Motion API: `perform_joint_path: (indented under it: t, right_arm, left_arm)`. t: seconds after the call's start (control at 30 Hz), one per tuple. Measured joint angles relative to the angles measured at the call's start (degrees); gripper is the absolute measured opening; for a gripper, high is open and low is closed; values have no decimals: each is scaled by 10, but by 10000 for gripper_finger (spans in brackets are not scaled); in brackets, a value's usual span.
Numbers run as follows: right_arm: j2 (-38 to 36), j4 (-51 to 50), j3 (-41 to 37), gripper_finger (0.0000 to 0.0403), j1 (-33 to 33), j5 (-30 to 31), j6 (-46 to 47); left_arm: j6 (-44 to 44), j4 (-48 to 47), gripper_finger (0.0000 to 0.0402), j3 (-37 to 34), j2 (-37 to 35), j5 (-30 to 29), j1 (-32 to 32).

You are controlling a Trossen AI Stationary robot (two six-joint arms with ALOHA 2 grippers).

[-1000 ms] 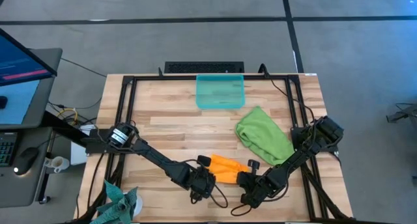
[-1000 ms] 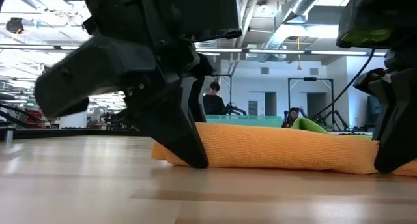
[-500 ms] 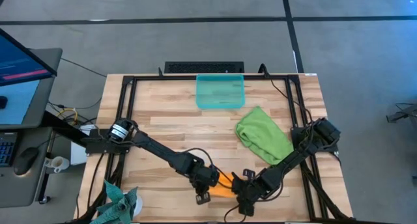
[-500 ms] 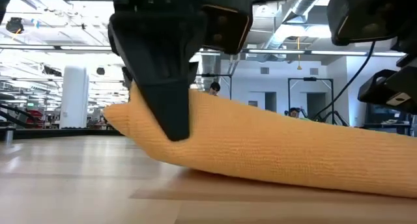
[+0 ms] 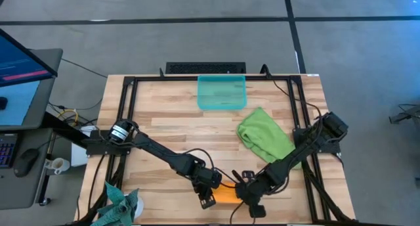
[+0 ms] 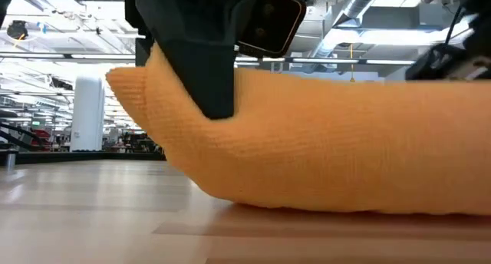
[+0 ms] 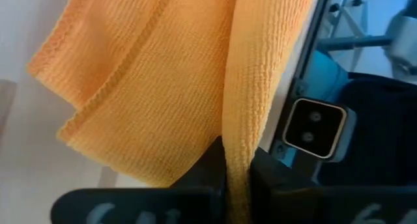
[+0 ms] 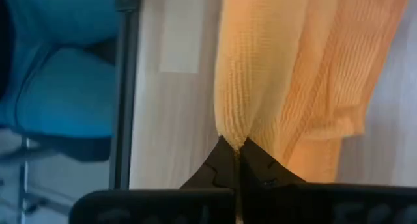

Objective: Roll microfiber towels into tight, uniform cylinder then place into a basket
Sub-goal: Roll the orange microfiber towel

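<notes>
Translucent teal basket (image 5: 222,92) holds nothing. Left gripper (image 5: 209,190) and right gripper (image 5: 244,192) each pinch the ribbed orange towel (image 5: 227,194).

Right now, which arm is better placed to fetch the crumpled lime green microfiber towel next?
Right: the lime green towel lies beside the right arm. But both the right gripper and left gripper pinch the orange towel.

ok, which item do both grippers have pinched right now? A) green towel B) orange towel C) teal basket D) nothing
B: each wrist view shows its fingers closed on a fold of the orange towel, and from above the left gripper and right gripper flank it, while the green towel lies apart.
</notes>
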Motion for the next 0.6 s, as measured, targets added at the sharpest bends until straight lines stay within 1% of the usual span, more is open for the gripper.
perform_joint_path:
  t: [0.07,0.17,0.27,0.43,0.6]
  right_arm:
    - [0,1,-2,16,-9,-21,-30]
    - [7,38,-29,16,-30,-52,-32]
    - [9,101,-81,13,-51,-65,7]
    - [5,252,-160,15,-68,-111,62]
    - [4,326,-207,13,-80,-123,142]
  left_arm:
    - [-8,14,12,-1,0,9,0]
    - [-14,18,12,-1,0,12,-1]
    - [-11,8,12,-1,0,3,0]
    - [-10,-5,13,-1,0,3,3]
    - [-8,-18,13,-1,0,-6,11]
